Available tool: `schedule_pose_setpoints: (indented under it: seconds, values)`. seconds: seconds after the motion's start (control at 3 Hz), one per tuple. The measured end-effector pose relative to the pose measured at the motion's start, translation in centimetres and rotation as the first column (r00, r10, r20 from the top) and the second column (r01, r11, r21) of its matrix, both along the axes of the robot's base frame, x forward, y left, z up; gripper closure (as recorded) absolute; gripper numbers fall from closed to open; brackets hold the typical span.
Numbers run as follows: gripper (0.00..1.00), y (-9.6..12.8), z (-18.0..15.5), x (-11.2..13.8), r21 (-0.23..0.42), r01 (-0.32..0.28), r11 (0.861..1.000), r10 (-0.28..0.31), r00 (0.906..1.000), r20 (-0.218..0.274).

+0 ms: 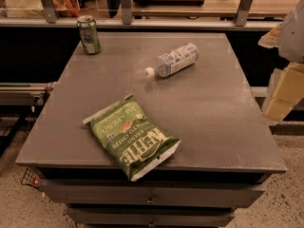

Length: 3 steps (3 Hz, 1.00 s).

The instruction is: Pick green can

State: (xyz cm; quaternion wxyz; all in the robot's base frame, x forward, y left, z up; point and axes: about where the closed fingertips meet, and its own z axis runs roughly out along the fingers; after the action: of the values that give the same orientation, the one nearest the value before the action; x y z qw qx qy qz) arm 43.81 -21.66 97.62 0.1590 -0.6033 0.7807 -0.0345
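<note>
The green can (89,34) stands upright at the far left corner of the grey table (213,122). It is green with pale markings and a silver top rim. My gripper (281,95) is at the right edge of the view, beyond the table's right side and far from the can. It holds nothing that I can see. Only part of it shows.
A clear plastic bottle (173,60) with a white cap lies on its side at the far middle of the table. A flat green chip bag (132,137) lies at the near edge, partly overhanging. A shelf rail with metal posts (142,22) runs behind the table.
</note>
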Motion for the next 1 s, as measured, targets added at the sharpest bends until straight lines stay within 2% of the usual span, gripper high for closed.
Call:
schedule_pose_setpoints:
  seconds: [0.33, 0.67, 1.0]
  values:
    - [0.00, 0.0, 0.0, 0.0, 0.000, 0.000, 1.000, 0.000, 1.0000, 0.000]
    - [0.00, 1.6, 0.0, 1.0, 0.039, 0.002, 0.999, -0.002, 1.0000, 0.004]
    - [0.00, 10.8, 0.8, 6.9, 0.259, -0.003, 0.966, -0.004, 0.9996, 0.027]
